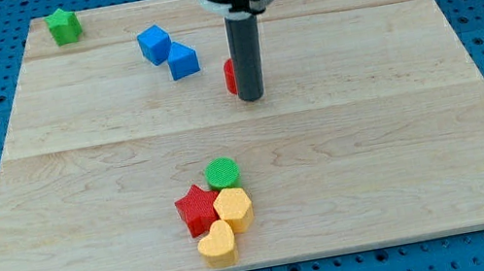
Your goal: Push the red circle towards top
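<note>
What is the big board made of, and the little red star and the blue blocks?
The board looks like pale wood with a matte finish: grain lines and plank seams show. The red star and the blue blocks look like moulded plastic: flat solid colour and smooth faces, though painted wood can't be ruled out.

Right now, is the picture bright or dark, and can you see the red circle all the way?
In the camera view the light is bright and even, with only soft, short shadows under the blocks; the board shows no strong glare and everything looks sharp. The red circle is mostly hidden behind my rod, with only a sliver peeking out at the rod's left; my tip sits right beside it.
</note>
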Controlling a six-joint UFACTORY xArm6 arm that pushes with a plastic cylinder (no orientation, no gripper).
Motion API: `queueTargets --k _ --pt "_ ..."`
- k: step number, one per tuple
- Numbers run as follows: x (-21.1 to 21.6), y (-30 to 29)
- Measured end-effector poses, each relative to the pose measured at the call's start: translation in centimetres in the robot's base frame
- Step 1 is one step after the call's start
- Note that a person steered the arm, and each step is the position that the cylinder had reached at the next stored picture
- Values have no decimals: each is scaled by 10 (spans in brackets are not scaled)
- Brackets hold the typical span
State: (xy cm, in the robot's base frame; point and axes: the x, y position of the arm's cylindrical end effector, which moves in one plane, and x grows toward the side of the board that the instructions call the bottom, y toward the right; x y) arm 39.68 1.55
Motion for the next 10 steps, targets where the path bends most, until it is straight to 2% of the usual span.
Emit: queueTargets --k 4,5,7,8,9,10 --pt "-142 0" --pt "-143 19" --pt "-80 25" --pt "-78 -21" --pt "-98 -59" --pt "-128 -63"
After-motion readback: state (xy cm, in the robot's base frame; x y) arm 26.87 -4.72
